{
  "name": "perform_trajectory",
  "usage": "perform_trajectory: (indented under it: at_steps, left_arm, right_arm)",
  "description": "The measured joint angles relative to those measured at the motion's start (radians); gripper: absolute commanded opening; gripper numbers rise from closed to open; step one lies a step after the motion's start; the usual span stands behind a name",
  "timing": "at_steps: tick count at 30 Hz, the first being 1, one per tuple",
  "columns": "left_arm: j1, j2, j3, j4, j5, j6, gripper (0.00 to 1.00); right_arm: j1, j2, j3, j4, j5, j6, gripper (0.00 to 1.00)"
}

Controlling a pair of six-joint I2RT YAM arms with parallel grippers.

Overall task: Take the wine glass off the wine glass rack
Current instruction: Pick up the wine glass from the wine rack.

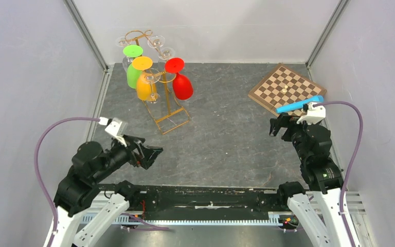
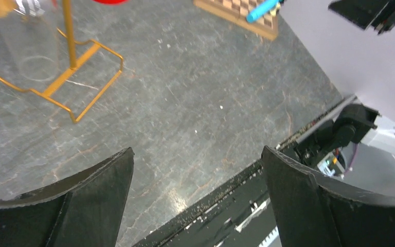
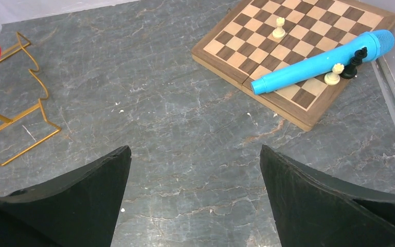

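Glossy gold metal rack [image 2: 68,36], wooden chessboard [image 3: 313,31]

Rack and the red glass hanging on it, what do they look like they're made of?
Rack: thin metal wire by the look, shiny gold finish, bent into curls. Red glass: opaque, evenly coloured, slight sheen; probably plastic or painted glass, cannot tell which.
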Motion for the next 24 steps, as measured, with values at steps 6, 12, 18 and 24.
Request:
perform_trajectory:
  at_steps: [6, 12, 18, 24]
  left_arm:
    - [0.000, -0.096, 0.016, -0.005, -0.099, -0.031, 0.99]
    - [0.000, -0.075, 0.035, -0.039, -0.142, -0.067, 0.95]
    - [0.000, -0.056, 0.056, -0.085, -0.197, -0.116, 0.95]
    - [0.000, -0.049, 0.111, -0.104, -0.253, -0.194, 0.89]
  right_arm:
    - [0.002, 0.043, 0.007, -0.021, 0.011, 0.000, 0.99]
    - [0.015, 0.092, 0.007, -0.032, -0.005, -0.018, 0.99]
    - [0.021, 0.122, 0.015, -0.045, -0.055, -0.042, 0.98]
    - [0.034, 0.170, 0.061, -0.071, -0.108, -0.056, 0.98]
